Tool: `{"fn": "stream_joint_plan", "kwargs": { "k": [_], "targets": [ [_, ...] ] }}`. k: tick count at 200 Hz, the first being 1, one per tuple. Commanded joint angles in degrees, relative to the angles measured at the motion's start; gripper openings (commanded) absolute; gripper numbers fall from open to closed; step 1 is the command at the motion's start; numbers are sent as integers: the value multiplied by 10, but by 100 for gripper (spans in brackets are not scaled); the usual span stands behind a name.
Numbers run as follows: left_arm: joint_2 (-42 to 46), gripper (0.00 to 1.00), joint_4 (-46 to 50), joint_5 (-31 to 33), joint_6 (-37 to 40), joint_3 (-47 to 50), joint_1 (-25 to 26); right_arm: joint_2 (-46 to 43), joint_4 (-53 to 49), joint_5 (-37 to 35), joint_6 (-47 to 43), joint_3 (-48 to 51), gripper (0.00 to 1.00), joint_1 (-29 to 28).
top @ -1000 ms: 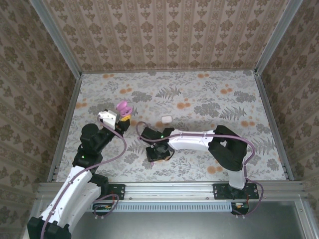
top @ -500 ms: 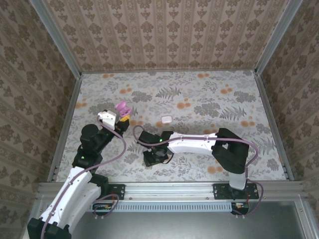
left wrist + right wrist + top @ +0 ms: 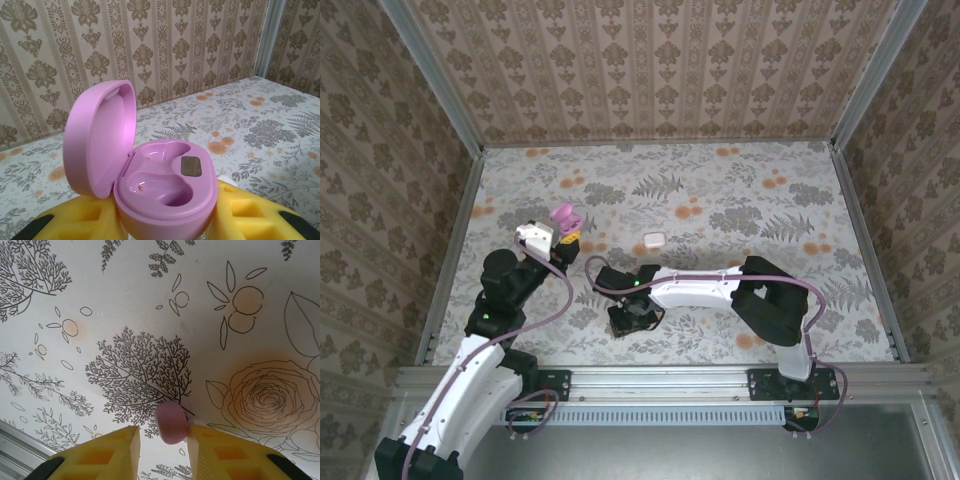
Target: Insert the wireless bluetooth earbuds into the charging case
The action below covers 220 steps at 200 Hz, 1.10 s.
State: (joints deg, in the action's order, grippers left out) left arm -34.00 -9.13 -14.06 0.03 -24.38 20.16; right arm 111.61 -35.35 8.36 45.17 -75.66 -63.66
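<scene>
My left gripper (image 3: 565,229) holds the pink charging case (image 3: 167,192) up off the table, shut on its base between the yellow fingers (image 3: 250,212). The lid (image 3: 100,137) stands open and both wells look empty. In the top view the case (image 3: 564,213) sits left of centre. My right gripper (image 3: 628,320) points down close over the table near the front middle. One small pinkish earbud (image 3: 171,422) lies between its fingers, touching the right finger (image 3: 225,455), with a gap to the left finger (image 3: 107,455); the jaws stand slightly open.
A white rounded-square box (image 3: 654,239) rests on the floral table (image 3: 740,200) behind the right gripper. Patterned walls with metal frame posts (image 3: 435,80) close in the back and both sides. The right arm's elbow (image 3: 770,295) is folded at right.
The right gripper has shifted a little toward the near edge, staying low over the table. The left arm and the case have not moved.
</scene>
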Motion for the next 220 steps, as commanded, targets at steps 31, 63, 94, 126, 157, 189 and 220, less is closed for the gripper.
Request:
{"fn": "stream_joint_plan", "kwargs": {
  "k": [31,63,94,126,157,189,220],
  "targets": [
    [7,37,-6,0,1,3,-1,18,-34,-6,4,-25,32,-3],
    [7,37,-7,-2,2,3,0,25,-50,-11,-2,-33,32,-3],
    [7,37,-7,-1,1,3,-1,29,-69,-32,-6,-41,32,-2],
    [8,37,-7,-3,1,3,-2,33,-78,-46,-11,-51,31,-3],
    [7,37,-8,-2,1,4,-2,36,-79,-49,-12,-55,31,-4],
    [9,38,-8,-2,1,5,-1,38,-77,-57,-11,-56,29,-3],
    [9,38,-8,-4,1,5,-1,47,-79,-59,-13,-63,29,-3]
  ]
}}
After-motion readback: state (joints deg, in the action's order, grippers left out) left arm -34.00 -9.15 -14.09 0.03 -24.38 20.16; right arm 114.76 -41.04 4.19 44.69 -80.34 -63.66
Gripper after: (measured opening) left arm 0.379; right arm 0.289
